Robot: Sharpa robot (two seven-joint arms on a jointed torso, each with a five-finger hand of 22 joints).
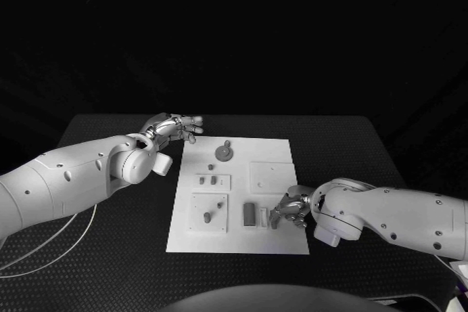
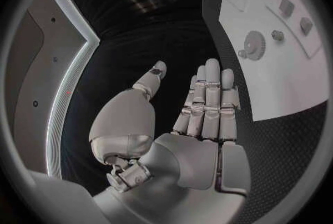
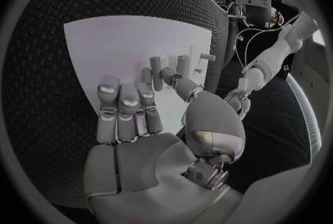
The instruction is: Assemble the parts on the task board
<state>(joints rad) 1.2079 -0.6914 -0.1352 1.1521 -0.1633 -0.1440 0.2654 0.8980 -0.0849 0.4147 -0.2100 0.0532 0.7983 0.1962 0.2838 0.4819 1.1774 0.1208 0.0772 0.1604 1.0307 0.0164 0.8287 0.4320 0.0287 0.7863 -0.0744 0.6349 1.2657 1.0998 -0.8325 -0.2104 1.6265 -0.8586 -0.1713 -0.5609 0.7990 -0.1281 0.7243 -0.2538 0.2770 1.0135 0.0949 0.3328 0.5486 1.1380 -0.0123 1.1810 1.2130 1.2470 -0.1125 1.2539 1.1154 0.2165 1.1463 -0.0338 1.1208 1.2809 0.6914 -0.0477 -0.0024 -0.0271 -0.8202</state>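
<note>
The left hand (image 1: 174, 129) hovers with spread fingers, empty, off the far left corner of the task board (image 1: 273, 156). On the board, several parts (image 1: 209, 181) stand in place; the gear (image 1: 225, 152) and the bars (image 1: 249, 214) look unassembled. The right hand (image 1: 291, 209) pinches a small bar beside an empty slot.

- The board (image 1: 275, 239) lies at the middle of the table (image 1: 107, 271).
- A gear (image 1: 225, 153) sits on the board's far end, left of centre.
- Nearer, two small pegs (image 1: 207, 181) stand side by side on the board's left part.
- Nearer again on the left, two more pegs (image 1: 207, 217).
- Right of them, one thick bar lies beside an empty white slot.
- The left hand (image 1: 174, 129) is off the board's far left corner.
- The right hand (image 1: 289, 210) is over the near right part, just beside the slot.
</note>
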